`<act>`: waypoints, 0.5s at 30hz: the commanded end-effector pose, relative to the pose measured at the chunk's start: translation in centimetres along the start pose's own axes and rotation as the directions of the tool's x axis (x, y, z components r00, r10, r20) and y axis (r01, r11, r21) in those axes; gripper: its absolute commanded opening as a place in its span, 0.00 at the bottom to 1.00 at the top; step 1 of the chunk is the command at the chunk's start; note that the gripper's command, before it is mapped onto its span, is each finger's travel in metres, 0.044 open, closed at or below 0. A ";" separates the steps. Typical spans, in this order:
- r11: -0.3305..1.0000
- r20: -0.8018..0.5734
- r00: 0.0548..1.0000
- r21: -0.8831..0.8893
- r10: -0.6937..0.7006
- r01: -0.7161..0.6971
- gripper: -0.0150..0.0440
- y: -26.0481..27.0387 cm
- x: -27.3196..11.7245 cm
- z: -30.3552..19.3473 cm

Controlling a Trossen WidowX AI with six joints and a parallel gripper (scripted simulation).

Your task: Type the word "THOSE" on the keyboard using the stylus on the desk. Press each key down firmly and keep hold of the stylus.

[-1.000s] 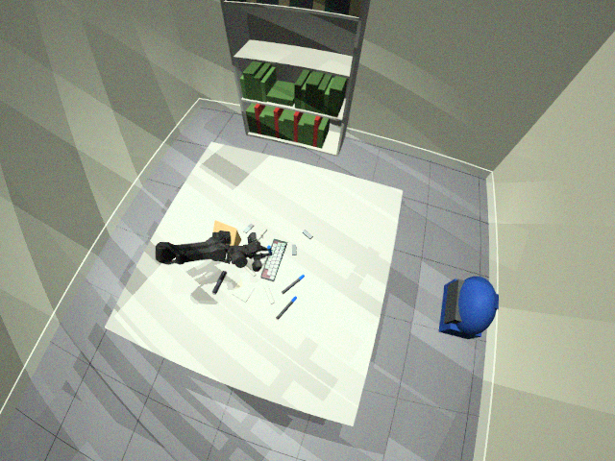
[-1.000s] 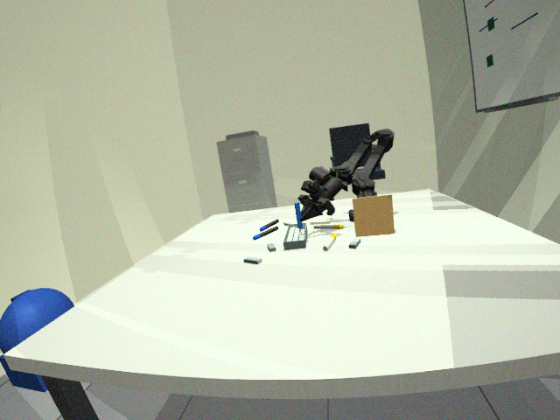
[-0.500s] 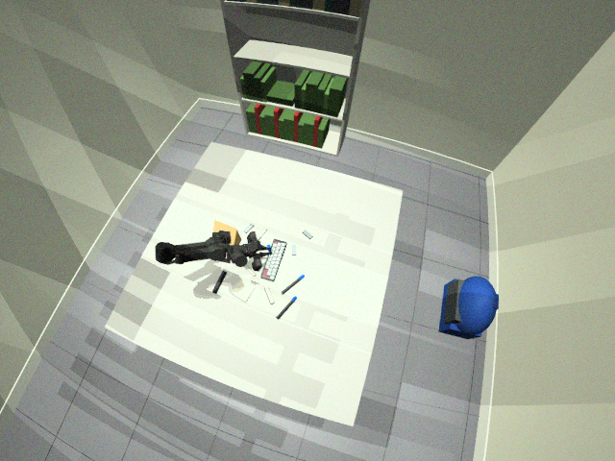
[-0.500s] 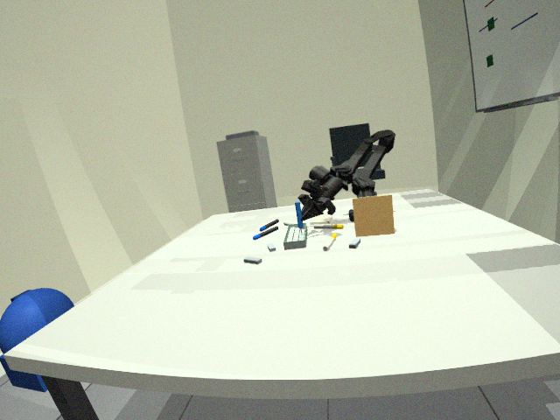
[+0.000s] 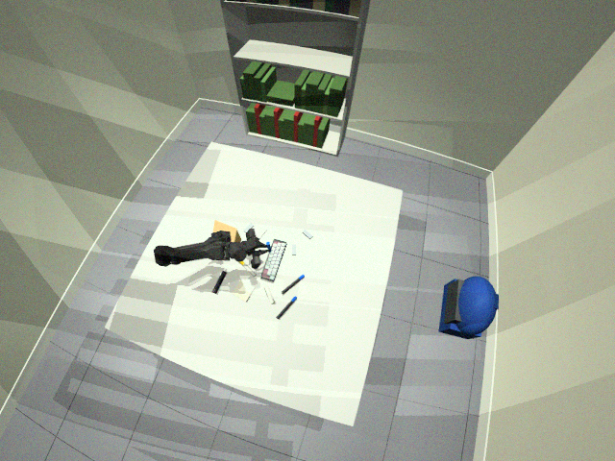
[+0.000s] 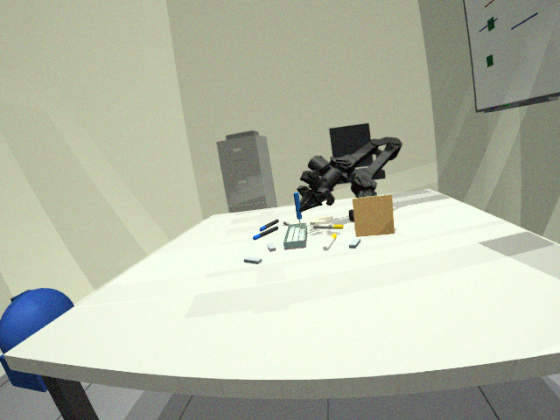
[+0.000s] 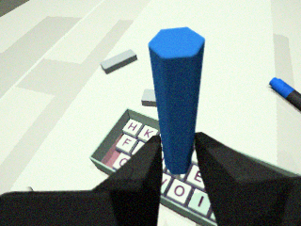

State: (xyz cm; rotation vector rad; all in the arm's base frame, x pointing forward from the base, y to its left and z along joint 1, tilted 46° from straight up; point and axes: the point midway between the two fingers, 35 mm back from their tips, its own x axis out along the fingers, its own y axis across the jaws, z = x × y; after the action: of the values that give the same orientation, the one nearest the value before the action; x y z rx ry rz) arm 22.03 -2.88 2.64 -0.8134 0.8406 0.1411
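My gripper (image 5: 269,249) (image 6: 300,209) (image 7: 177,140) is shut on the blue stylus (image 5: 268,245) (image 6: 297,204) (image 7: 178,89), which stands nearly upright between the fingertips. The small keyboard (image 5: 274,260) (image 6: 296,234) (image 7: 113,137) lies under it, with white lettered keys inside a dark green rim. In the wrist view the H, K, F, O, E and I keys can be read, and the I key (image 7: 200,201) looks pale green. The stylus's lower end appears just behind the O key (image 7: 179,190). Its tip is hidden there, so contact with a key cannot be told. The fingers cover several keys.
Two blue-capped markers (image 5: 293,284) (image 5: 286,307) lie beyond the keyboard. Small grey blocks (image 5: 307,233) (image 7: 118,61) (image 7: 149,98) lie behind it. Yellow-ended markers (image 6: 330,226) (image 6: 330,241) and an upright brown board (image 6: 374,215) are near the arm. A black cylinder (image 5: 219,280) lies beside the arm.
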 end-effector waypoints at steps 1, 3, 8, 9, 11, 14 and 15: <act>1.000 0.000 1.000 -0.001 0.001 -0.001 0.39 0.0 0.0 -0.1; 1.000 0.000 1.000 -0.001 0.001 -0.001 0.36 0.0 0.0 -0.1; 1.000 -0.001 1.000 0.000 0.001 -0.001 0.25 -0.4 0.1 0.1; 1.000 -0.001 1.000 0.000 0.002 -0.002 0.25 -0.6 0.1 0.1; 1.000 -0.002 1.000 0.001 0.002 -0.002 0.25 -1.3 0.2 0.3; 1.000 -0.002 1.000 0.002 0.002 -0.002 0.25 -2.5 0.4 0.6; 1.000 -0.002 1.000 0.002 0.001 -0.001 0.25 -3.0 0.4 0.6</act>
State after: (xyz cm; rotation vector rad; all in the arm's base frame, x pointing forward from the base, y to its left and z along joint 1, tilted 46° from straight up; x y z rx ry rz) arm 23.02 -3.93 3.42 -0.8087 0.8505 0.1406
